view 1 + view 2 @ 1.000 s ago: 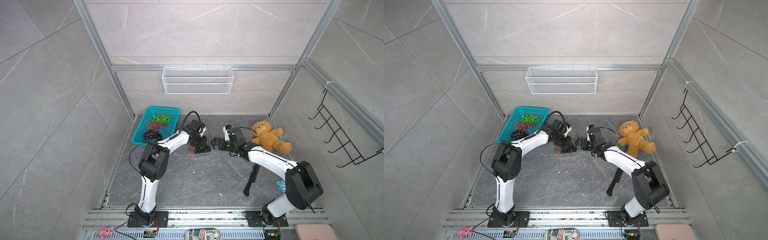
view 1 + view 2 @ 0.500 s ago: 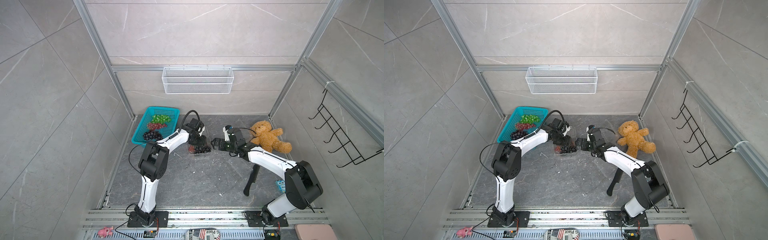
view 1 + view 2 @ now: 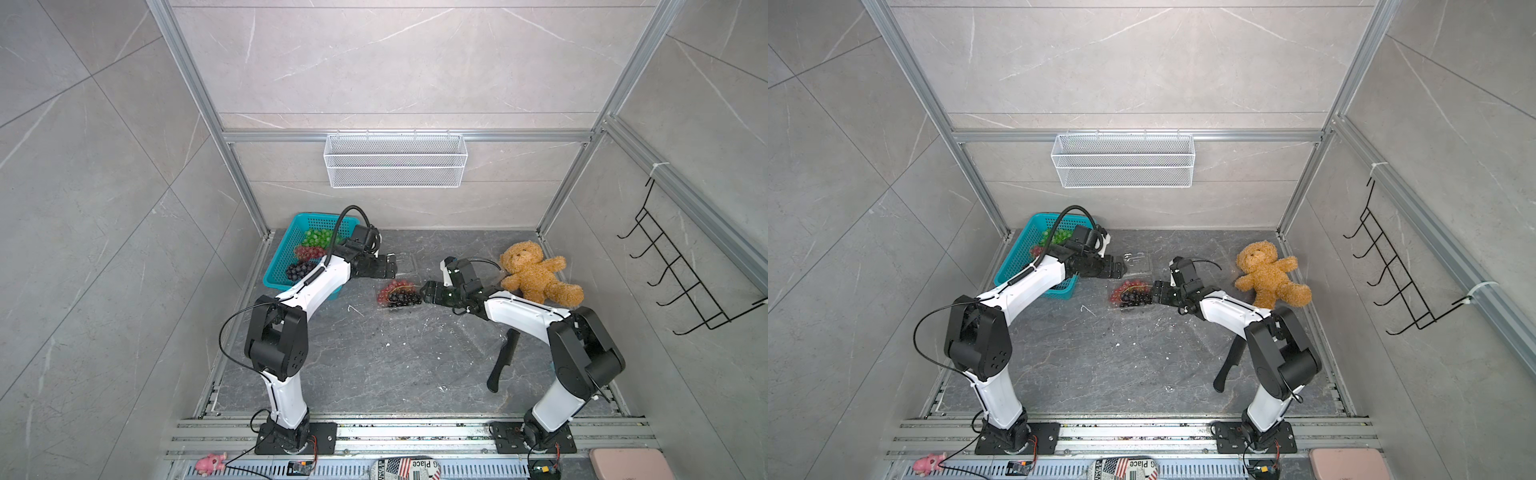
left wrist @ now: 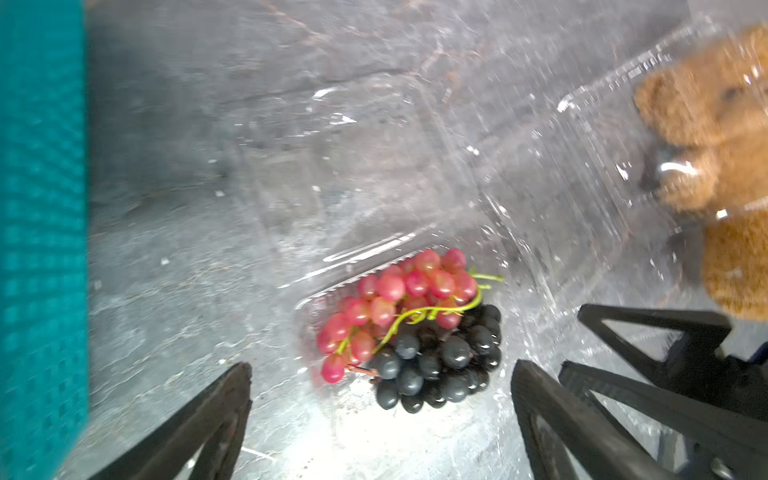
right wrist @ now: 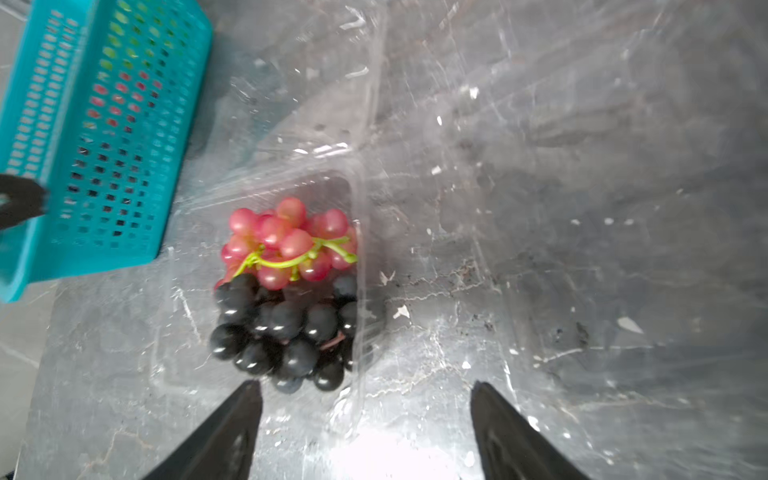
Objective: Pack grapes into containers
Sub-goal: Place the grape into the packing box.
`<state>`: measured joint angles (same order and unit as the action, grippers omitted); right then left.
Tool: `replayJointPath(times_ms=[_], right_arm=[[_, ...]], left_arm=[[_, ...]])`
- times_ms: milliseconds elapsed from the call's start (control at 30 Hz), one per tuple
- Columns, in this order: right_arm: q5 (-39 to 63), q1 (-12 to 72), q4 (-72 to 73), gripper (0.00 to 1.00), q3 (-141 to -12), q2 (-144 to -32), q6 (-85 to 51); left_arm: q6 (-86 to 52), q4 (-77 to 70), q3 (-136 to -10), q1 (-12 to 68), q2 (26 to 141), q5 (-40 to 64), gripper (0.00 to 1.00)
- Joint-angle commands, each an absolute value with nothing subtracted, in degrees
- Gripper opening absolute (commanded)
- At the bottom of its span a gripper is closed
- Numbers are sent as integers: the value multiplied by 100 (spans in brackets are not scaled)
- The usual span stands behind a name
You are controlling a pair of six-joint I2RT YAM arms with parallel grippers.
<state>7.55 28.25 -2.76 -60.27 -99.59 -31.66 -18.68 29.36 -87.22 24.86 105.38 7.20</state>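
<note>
The left hand (image 3: 385, 266) stands wide open and holds nothing. In the left wrist view its two fingers (image 4: 216, 411) are spread far apart, with the counter (image 3: 374, 357) and the fruit showing beyond them. In both top views it hangs between the teal basket (image 3: 282, 253) and the clear box of grapes (image 3: 384, 306), just beside a second clear box (image 3: 1140, 262), and touches neither.

The right hand (image 3: 428, 291) has its fingers apart as well, and they are closing on the wall of the grape box. It sits right at the near end of the filled box. In the right wrist view (image 5: 365, 384) the box's wall (image 5: 360, 195) runs down between the two fingers and one fingertip lies close to the dark berries. Whether it touches the plastic cannot be told.

Inside that box lie a red bunch (image 4: 395, 295) and a dark bunch (image 4: 440, 361), side by side, the red one with a green stem across it. More grapes remain in the basket: green (image 3: 318, 237), red (image 3: 309, 251) and dark (image 3: 299, 271). A teddy bear (image 3: 532, 272) lies behind the right arm.

A second ago the left hand was over the box, right at the grapes. Since then it has spread its fingers and drawn back toward the basket, so the bunches now show uncovered in the box. The box and the right hand are about where they were.
</note>
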Motion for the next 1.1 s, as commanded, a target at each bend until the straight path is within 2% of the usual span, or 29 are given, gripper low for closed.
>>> replayJointPath(times_ms=[0, 133, 267, 533, 1067], right_arm=[[632, 2932, -367, 75, -6402, -10284, -3230], [548, 2971, -430, 66, -6553, -10517, -3295], [434, 3004, -562, 62, -6691, -10669, -3261], [382, 3019, -681, 48, -6941, -11029, -3227], [306, 3012, -858, 38, -7154, -11250, -2807]], left_arm=[[-2363, 2716, -8660, 2446, 10646, 751, 100], [-2629, 2588, -8650, 2435, 10869, 806, 100], [-2759, 2499, -8741, 2374, 11069, 935, 100], [-2966, 2516, -8930, 2126, 11501, 959, 100], [-3258, 2061, -9687, 1951, 12498, 1614, 100]])
